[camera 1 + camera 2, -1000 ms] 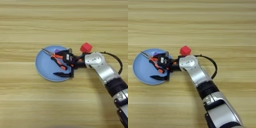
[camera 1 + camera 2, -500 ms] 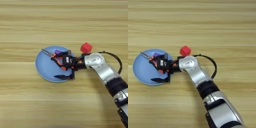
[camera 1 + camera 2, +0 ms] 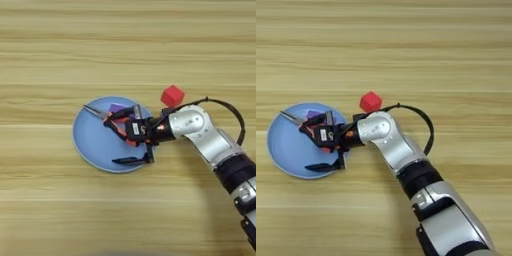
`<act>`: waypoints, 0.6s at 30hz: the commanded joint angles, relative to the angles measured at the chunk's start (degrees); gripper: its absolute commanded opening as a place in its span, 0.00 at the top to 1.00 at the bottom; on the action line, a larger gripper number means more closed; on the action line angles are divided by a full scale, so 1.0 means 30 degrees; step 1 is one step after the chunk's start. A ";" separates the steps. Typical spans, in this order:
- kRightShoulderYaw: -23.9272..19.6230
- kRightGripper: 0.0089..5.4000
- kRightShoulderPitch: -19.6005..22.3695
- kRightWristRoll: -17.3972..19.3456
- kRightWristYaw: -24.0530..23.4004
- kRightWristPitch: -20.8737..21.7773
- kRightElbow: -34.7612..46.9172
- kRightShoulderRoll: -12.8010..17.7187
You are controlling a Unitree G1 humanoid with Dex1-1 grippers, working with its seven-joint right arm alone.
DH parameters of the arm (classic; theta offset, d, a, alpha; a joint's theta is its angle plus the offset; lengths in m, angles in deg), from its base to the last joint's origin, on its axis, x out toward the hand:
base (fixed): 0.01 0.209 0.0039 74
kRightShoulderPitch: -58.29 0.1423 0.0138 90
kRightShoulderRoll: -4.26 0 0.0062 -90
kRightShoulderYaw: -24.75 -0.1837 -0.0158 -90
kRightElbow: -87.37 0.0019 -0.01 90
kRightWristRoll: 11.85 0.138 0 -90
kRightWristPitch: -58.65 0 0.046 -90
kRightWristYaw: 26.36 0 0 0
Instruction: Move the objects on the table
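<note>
Wood-grain table [image 3: 60, 45] fills your whole view, with the round light-blue plate [image 3: 90, 145] as your landmark, left of centre. Your end effector [image 3: 132, 140] sits over the plate's right half, its two black fingers spread wide: one lies near the plate's lower rim, the other up by the pliers. The orange-and-black-handled pliers [image 3: 112, 120] rest on the plate between those fingers, metal nose pointing toward the plate's upper left; you are moving the plate with them on it, your gripper open, though you cannot tell if a finger touches a handle. A flat purple block [image 3: 117, 107] peeks out on the plate under the pliers. The small red cube [image 3: 172, 95] stands off the plate, just beyond its upper right rim.
</note>
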 commanded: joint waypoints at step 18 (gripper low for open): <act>0.0495 0.01 -0.0283 0.1273 0.3513 0.0500 0.2015 0.2704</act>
